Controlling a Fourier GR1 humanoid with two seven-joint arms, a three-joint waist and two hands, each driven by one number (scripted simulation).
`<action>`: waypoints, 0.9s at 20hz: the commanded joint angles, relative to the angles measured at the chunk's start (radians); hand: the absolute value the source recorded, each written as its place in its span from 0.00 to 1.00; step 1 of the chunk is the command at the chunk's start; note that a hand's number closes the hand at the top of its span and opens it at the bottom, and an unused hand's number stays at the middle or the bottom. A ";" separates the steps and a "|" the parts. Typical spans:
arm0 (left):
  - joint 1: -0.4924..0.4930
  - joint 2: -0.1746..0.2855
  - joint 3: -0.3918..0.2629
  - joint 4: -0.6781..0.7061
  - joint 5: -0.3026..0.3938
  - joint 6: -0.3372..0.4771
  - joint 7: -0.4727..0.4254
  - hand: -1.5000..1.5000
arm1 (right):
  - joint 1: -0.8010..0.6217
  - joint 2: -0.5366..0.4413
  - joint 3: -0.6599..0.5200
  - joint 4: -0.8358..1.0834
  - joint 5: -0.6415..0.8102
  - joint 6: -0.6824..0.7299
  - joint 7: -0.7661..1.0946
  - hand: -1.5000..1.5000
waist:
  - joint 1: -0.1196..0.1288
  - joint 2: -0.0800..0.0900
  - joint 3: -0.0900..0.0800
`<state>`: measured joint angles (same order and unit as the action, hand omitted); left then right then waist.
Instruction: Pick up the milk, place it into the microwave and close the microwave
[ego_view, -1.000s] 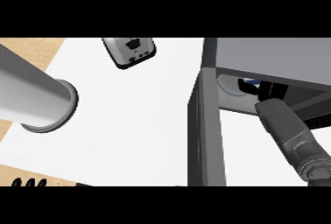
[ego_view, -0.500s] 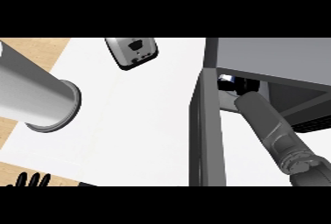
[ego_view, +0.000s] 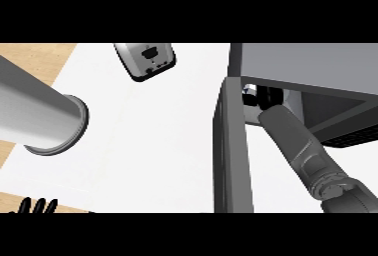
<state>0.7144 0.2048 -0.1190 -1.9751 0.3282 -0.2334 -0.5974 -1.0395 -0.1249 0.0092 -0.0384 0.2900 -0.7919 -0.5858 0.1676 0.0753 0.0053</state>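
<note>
The microwave (ego_view: 317, 65) stands at the upper right, its door (ego_view: 232, 150) swung open and seen edge-on. My right forearm reaches up into the cavity. My right hand (ego_view: 267, 98) is just inside the opening, curled round the milk (ego_view: 249, 90). Only a small pale bit of the milk shows at the hand's far left; the rest is hidden. My left hand (ego_view: 37, 206) rests at the lower left edge, fingertips up and open, far from the microwave.
A large grey cylinder (ego_view: 37, 120) lies across the left side over the white counter (ego_view: 148, 150). A small silver and black appliance (ego_view: 145, 60) sits at the top centre. The open door stands between the counter's middle and my right arm.
My right arm has swung left and pushed deeper into the microwave with the milk. The left hand's fingertips have stayed at the lower left edge.
</note>
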 joint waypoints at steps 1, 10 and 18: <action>0.000 0.003 0.004 0.010 0.006 -0.009 -0.003 0.00 | -0.015 0.050 -0.070 -0.060 -0.072 0.100 -0.032 0.00 | -0.014 -0.013 0.003; 0.053 0.020 0.023 -0.031 0.017 -0.017 -0.003 0.00 | 0.093 0.077 -0.183 -0.113 -0.183 0.307 -0.206 0.00 | -0.059 -0.031 0.003; 0.046 -0.008 0.014 -0.032 0.001 0.006 0.002 0.00 | 0.224 0.064 -0.231 -0.099 -0.230 0.493 -0.366 0.00 | -0.103 -0.047 -0.001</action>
<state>0.7597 0.2093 -0.0972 -1.9890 0.3417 -0.2476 -0.6095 -0.8766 -0.0746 -0.1977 -0.1340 0.0852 -0.3683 -0.8636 0.0781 0.0358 0.0046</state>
